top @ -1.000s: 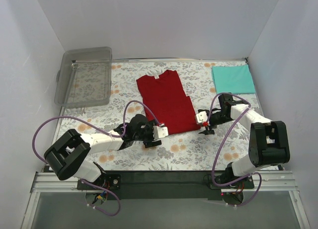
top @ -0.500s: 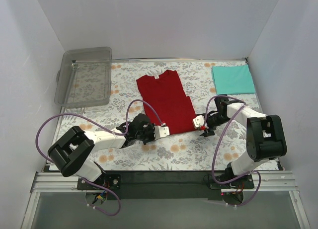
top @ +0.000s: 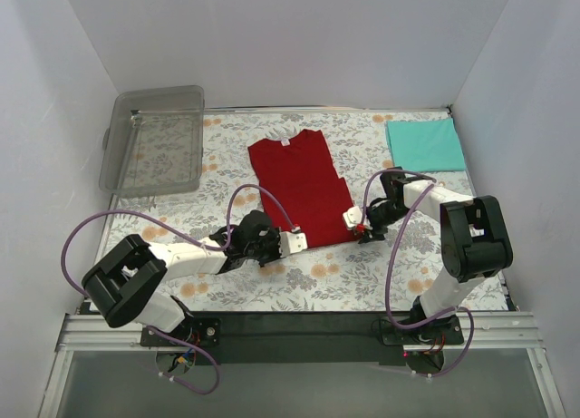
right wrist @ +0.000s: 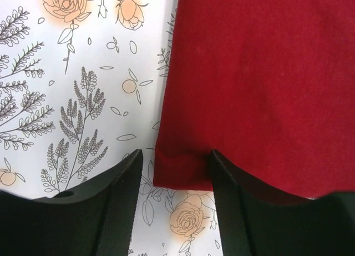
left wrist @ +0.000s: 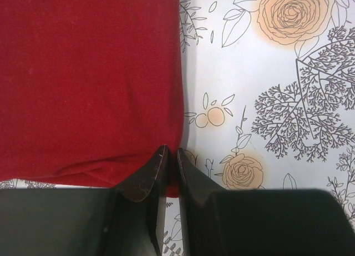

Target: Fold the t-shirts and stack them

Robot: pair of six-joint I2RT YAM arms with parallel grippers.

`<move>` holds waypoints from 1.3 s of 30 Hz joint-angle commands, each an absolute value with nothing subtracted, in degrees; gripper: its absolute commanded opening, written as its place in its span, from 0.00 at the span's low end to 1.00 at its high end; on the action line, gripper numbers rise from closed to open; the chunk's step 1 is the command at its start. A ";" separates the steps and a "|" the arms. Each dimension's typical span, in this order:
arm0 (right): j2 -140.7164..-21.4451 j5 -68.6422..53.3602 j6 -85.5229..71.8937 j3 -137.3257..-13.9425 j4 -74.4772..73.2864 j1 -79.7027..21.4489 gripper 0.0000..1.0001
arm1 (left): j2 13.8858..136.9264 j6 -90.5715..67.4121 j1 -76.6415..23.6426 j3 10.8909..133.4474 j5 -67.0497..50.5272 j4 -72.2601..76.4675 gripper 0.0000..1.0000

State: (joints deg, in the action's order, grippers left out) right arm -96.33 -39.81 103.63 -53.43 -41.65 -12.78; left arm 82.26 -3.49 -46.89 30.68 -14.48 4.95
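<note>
The deep red t-shirt (top: 304, 182) lies flat and folded lengthwise in the middle of the floral cloth, collar toward the back. My left gripper (top: 292, 241) (left wrist: 172, 151) is shut on its near left hem corner (left wrist: 173, 184), with red cloth pinched between the fingers. Over the near right hem corner (right wrist: 183, 170) my right gripper (top: 355, 220) (right wrist: 175, 156) stands open, one finger on each side of it, the inner one pressing the cloth. The teal t-shirt (top: 426, 144) rests folded at the back right.
A clear plastic bin (top: 154, 137) stands at the back left, partly off the cloth. White walls close in the left, right and back. Purple cables loop from both arms over the near table.
My left gripper closed on the red shirt's near left corner. The right gripper stayed at the near right corner and its jaws narrowed.
</note>
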 commanded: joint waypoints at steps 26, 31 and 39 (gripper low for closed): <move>-83.95 -39.90 90.36 -48.78 -43.42 -15.91 0.01 | 64.08 -6.77 -47.81 24.79 -16.43 3.34 0.00; -81.74 -41.05 89.21 -48.25 -43.42 -16.00 0.01 | 61.79 -7.03 -47.72 23.82 -17.22 1.58 0.00; -86.75 -36.57 90.00 -45.27 -41.05 -16.43 0.01 | 65.91 -7.21 -47.81 23.73 -20.38 1.06 0.00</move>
State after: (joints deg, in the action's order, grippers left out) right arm -85.52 -38.26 90.17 -47.03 -40.49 -16.08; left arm 64.95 -6.90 -47.48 23.73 -17.93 2.15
